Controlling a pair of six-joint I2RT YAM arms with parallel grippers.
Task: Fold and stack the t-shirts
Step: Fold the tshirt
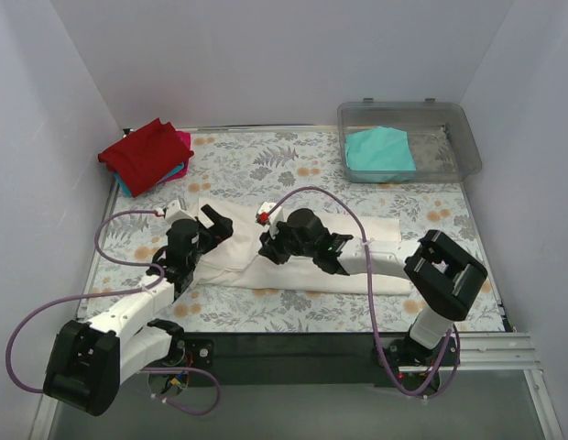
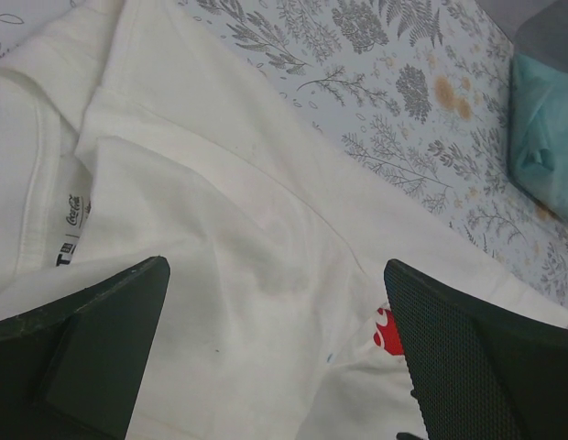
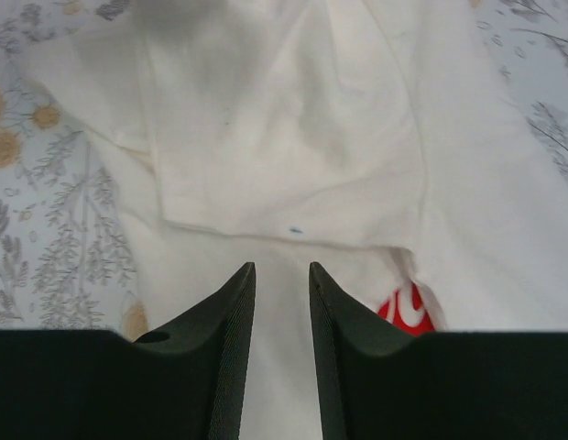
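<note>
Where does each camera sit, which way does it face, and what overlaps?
Top external: above, behind the bases, looking down on the table; left gripper and right gripper show.
Left wrist: on that arm, facing down at the white t-shirt; fingers spread wide.
Right wrist: looking down at that shirt; fingers slightly parted.
Shared: both wrist views catch its red print.

walls (image 1: 266, 55): plain white, boxing in three sides
tablecloth (image 1: 266, 165): grey leaves, orange blooms (pretty busy pattern tbh)
light: soft and even all over
</note>
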